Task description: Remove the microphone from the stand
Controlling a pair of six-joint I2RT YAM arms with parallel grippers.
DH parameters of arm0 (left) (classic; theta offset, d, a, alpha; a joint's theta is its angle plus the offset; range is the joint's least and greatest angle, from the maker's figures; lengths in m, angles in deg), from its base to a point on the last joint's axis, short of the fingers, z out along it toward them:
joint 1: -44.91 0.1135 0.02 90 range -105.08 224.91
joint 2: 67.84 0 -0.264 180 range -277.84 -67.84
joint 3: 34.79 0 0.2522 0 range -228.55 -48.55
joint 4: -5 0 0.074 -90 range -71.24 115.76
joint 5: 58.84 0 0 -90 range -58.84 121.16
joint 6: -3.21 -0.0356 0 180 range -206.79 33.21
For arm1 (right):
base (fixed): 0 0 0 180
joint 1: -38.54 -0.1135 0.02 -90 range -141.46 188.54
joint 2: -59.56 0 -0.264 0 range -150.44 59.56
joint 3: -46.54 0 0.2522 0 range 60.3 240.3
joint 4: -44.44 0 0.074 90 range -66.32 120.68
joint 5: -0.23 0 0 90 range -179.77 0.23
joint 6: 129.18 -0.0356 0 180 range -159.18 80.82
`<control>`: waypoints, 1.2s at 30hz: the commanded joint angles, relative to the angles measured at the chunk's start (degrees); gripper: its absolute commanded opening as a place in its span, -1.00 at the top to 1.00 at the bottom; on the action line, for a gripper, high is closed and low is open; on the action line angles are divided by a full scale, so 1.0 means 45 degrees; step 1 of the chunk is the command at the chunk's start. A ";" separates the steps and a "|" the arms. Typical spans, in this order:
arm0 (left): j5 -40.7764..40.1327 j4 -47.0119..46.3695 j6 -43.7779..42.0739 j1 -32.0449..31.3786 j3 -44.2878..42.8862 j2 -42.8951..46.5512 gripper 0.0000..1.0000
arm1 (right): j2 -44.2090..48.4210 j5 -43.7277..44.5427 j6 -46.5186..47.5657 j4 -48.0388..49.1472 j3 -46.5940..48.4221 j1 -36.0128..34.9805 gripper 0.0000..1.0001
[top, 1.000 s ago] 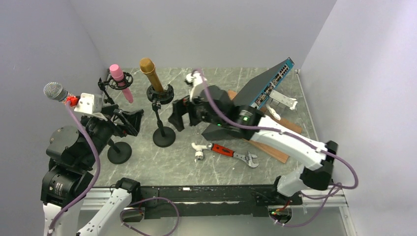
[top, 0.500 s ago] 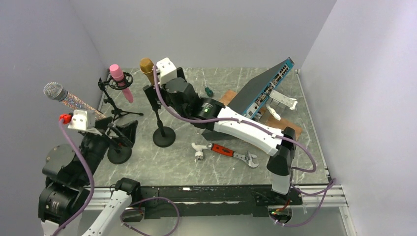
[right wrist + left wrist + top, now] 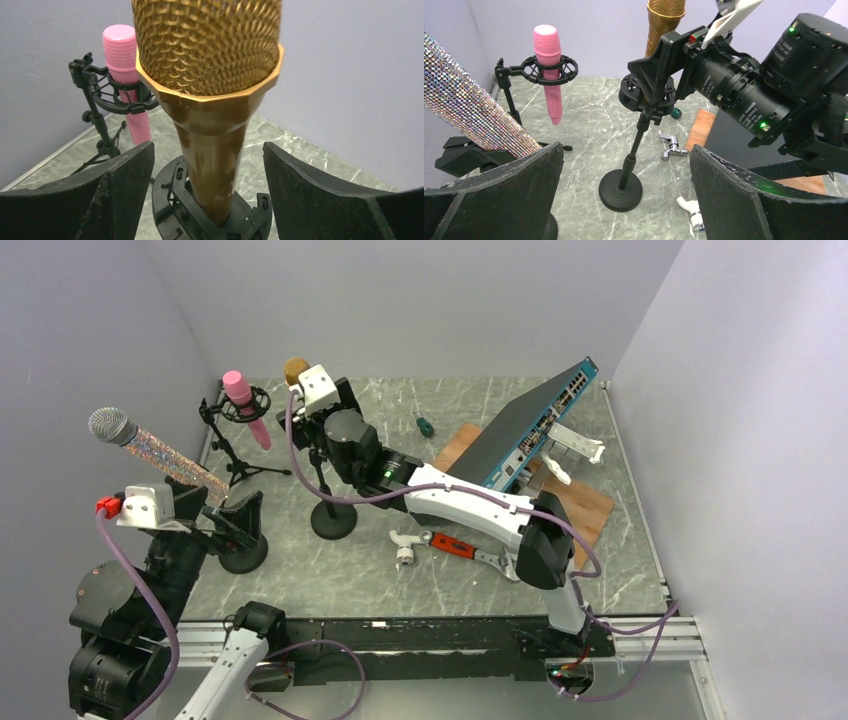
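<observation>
Gold microphone (image 3: 295,370) stood upright in its stand (image 3: 333,518), the right arm (image 3: 450,500) reaching across to it. From the left wrist, the left gripper (image 3: 626,155) hung spread and empty, likely on standby. From the right wrist, the right gripper (image 3: 207,150) straddled the microphone's body, fingers (image 3: 125,175) apart and not touching, seemingly aligned to clamp.

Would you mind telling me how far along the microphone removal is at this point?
Done: the right gripper straddles the gold microphone above its shock mount. In hand: the grasp, jaws open with gaps either side. Remaining: close, then lift the microphone out of the mount.
</observation>
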 commanded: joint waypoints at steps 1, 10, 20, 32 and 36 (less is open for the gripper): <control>-0.0249 0.0000 -0.0293 0.0068 0.0040 0.0145 -0.98 | -0.0480 0.0523 0.0928 0.1701 0.0364 0.0078 -0.57; -0.0240 0.0097 -0.0480 0.0038 0.0176 0.0158 -0.98 | -0.0765 0.0587 0.0970 0.1926 0.0577 0.0106 -0.03; -0.0015 0.0090 -0.0476 0.0042 0.0313 0.0135 -0.98 | -0.0603 0.0421 0.1273 0.1803 0.1055 0.0100 0.35; 0.0545 0.0130 -0.0217 0.0050 0.0732 0.0053 -0.98 | -0.0530 -0.0449 0.1358 0.0454 0.3846 0.0078 0.53; 0.1012 0.0152 0.0014 0.0049 0.0886 -0.0324 -0.98 | -0.0339 -0.0593 0.0947 -0.0501 0.4865 0.0017 0.75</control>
